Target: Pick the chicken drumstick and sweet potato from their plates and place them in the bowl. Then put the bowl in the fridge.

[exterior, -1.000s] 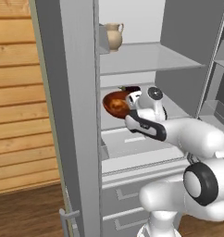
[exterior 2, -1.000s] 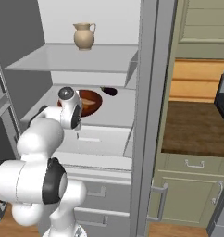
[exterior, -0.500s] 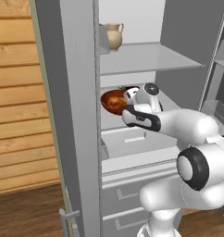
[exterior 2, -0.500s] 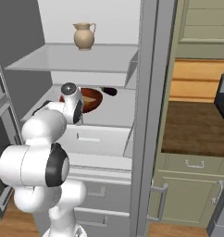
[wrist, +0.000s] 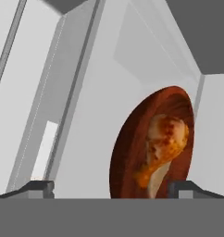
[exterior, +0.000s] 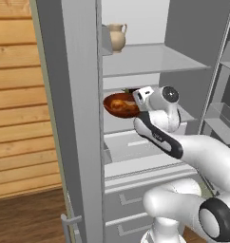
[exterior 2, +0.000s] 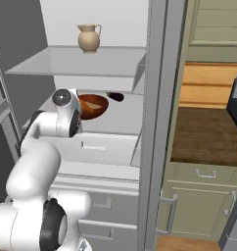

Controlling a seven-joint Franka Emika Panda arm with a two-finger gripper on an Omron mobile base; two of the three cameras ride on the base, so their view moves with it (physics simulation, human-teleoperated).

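The reddish-brown bowl point(exterior: 119, 105) point(exterior 2: 92, 106) point(wrist: 132, 152) rests on the middle shelf inside the open grey fridge point(exterior: 79, 118) point(exterior 2: 157, 98). In it lies the glossy orange-brown chicken drumstick point(wrist: 165, 139). A pale piece point(wrist: 155, 179) shows beneath the drumstick, and I cannot tell whether it is the sweet potato. My gripper point(wrist: 111, 187) point(exterior: 136, 102) stands open just before the bowl's near rim, its fingertips point(wrist: 40, 187) spread wide and holding nothing. The plates are out of view.
A beige jug point(exterior: 118, 37) point(exterior 2: 88, 37) stands on the shelf above. A small dark thing point(exterior 2: 115, 96) lies behind the bowl. A pale drawer point(exterior 2: 96, 147) juts out below the shelf. Door bins point(exterior: 221, 118) hang at right; green cabinets point(exterior 2: 203, 196) flank the fridge.
The jaws were shut at the bowl's rim and have opened wide, letting the bowl go. The bowl stays on the shelf. The forearm has swung slightly.
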